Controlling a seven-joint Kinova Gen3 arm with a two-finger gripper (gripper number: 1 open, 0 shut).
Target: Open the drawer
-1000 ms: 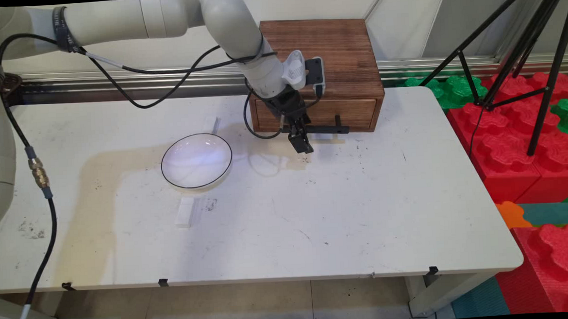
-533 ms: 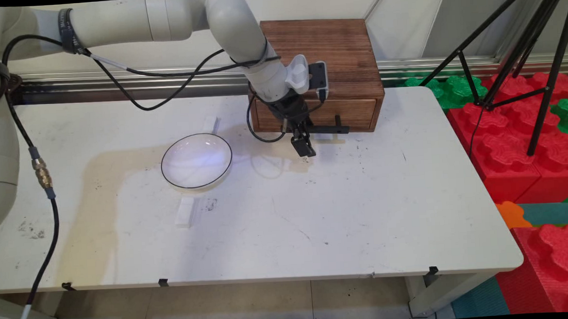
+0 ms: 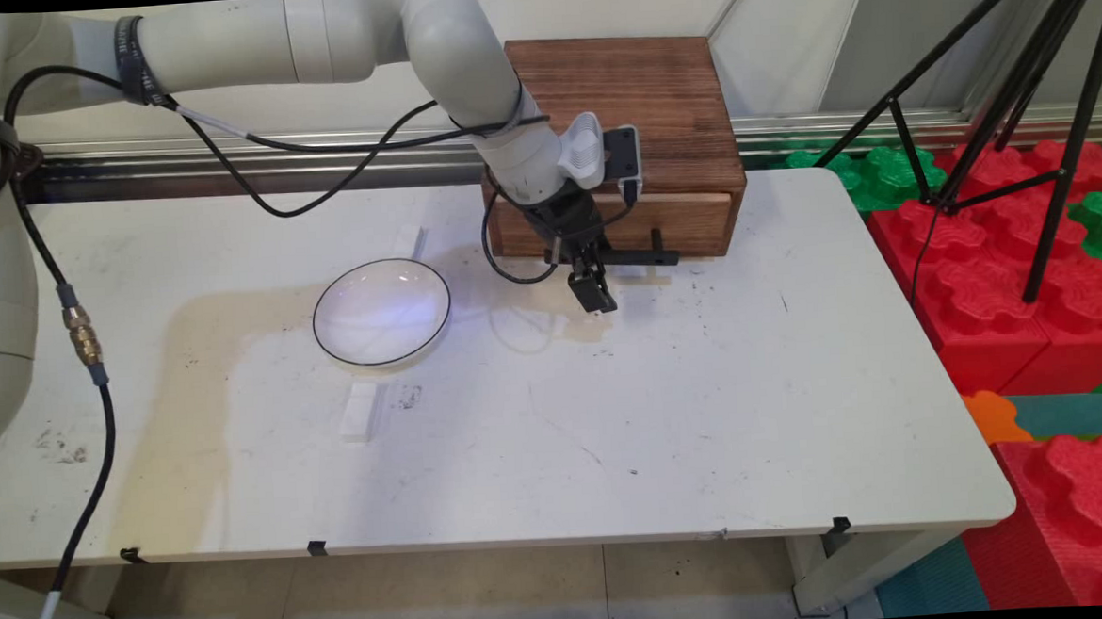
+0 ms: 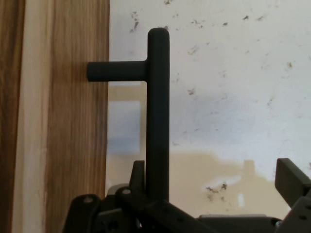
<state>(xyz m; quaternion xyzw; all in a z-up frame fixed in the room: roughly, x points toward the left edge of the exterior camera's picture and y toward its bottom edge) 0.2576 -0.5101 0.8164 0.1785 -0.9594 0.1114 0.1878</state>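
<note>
Fingers [image 4: 291, 182] of the black gripper [image 3: 594, 293] stand spread apart, clamping nothing. The black bar handle [image 4: 158, 121] of the drawer [image 3: 688, 222] runs between them. In the hand view the bar rises just beside one finger, seemingly touching it, while the other finger sits well apart across bare table. One of the handle's short posts joins the bar to the wooden drawer front, beyond the fingertips along the bar.

From the main view the gripper points down at the table [image 3: 660, 417], its tips low over the surface just in front of the drawer, at the handle's end nearer the arm. The drawer belongs to a brown wooden box [image 3: 644, 97] standing behind the fingers at the table's far edge. A pale strip shows along the top of the drawer front, so it looks slightly pulled out.

A white plate with a thin black rim [image 3: 381, 312] lies well to the arm's side of the fingers. A small white block [image 3: 360, 412] rests near the plate's front rim, and another [image 3: 408, 240] just behind the plate. Black cables [image 3: 511, 264] loop down beside the wrist.
</note>
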